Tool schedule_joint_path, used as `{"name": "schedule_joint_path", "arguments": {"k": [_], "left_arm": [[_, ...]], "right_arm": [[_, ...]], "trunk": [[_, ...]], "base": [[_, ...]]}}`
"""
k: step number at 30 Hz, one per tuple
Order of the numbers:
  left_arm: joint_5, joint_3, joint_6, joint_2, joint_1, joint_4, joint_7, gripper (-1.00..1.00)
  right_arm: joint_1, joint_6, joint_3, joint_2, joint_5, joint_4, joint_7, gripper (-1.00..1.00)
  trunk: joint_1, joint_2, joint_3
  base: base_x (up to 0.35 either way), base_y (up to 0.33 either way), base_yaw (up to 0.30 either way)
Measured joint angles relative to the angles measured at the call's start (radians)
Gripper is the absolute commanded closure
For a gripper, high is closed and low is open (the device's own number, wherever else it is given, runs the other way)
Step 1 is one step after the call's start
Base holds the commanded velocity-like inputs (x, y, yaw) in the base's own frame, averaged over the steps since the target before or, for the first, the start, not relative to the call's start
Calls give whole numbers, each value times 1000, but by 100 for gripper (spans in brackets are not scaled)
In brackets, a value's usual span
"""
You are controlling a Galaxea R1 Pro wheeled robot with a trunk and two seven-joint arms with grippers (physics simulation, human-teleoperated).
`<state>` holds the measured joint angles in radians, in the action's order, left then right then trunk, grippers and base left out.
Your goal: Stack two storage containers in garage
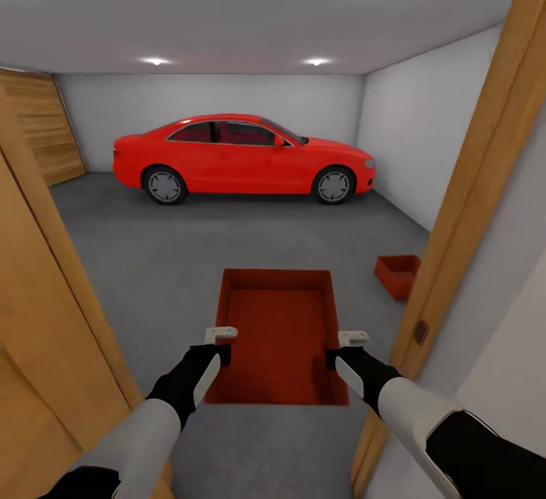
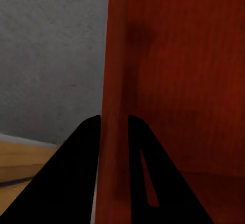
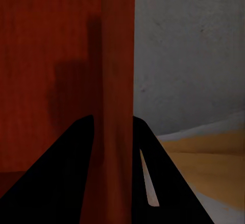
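The left pincer [image 1: 221, 335] is clamped on the left wall of a storage container [image 1: 279, 332], and the right pincer [image 1: 353, 338] is clamped on its right wall, so the orange-red bin hangs level between the two, open side up, above the dark grey concrete floor [image 1: 152, 271]. In the left wrist view the pincer [image 2: 113, 127] has one black finger [image 2: 76, 173] on each face of the red wall. The right wrist view shows the same for the right pincer [image 3: 113, 124]. The second storage container [image 1: 397, 274] sits tilted on the floor ahead of the right pincer and slightly outward, close to the honey-wood door frame [image 1: 478, 180]. Far beyond both pincers, a red car [image 1: 243, 158] stands side-on before the garage's white back wall [image 1: 205, 97].
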<state>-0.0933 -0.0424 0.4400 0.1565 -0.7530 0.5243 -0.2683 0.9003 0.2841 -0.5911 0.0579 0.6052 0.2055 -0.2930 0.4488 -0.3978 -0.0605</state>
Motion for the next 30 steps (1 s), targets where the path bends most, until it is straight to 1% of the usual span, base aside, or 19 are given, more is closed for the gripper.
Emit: {"name": "schedule_joint_path", "arguments": {"k": [30], "left_arm": [[-2,-1,-1,-1,0,1,0,100]], "right_arm": [[0,0,2,1,-3,0,-1,100]], "trunk": [[0,0,0]], "base": [[322,0,0]]}}
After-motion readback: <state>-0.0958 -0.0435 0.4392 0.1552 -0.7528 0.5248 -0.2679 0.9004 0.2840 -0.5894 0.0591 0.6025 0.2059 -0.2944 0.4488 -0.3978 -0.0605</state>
